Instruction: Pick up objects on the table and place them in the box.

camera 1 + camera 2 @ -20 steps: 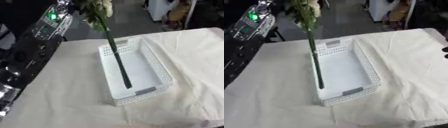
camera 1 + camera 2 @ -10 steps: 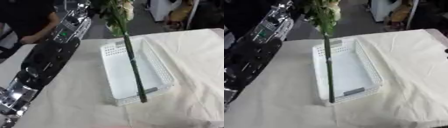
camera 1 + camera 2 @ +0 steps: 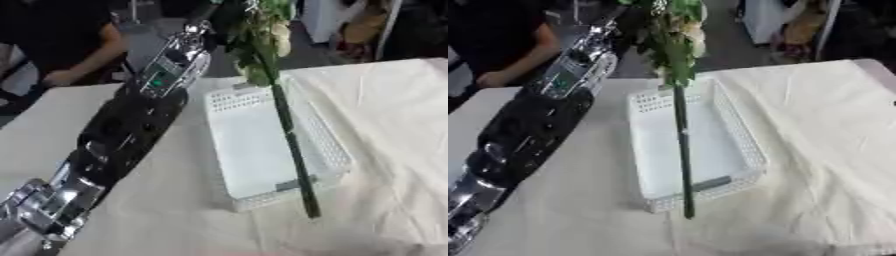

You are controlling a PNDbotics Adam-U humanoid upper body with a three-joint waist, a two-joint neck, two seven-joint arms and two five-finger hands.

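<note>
- We see our long left arm point(image 3: 131, 125), glossy black shells with silver metal joints.
- A small green light point(image 3: 157, 83) glows on its silver upper segment.

Soft even light, motion blur throughout, dim far background

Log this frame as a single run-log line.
left arm: reaches toward top of frame | flower stem: held up, hanging over white basket, lower end past its near rim | basket: empty | cloth: covers table | hands: left one visible

A long flower stem point(image 3: 293, 150) hangs across the white basket's point(image 3: 238, 100) open interior.
</note>
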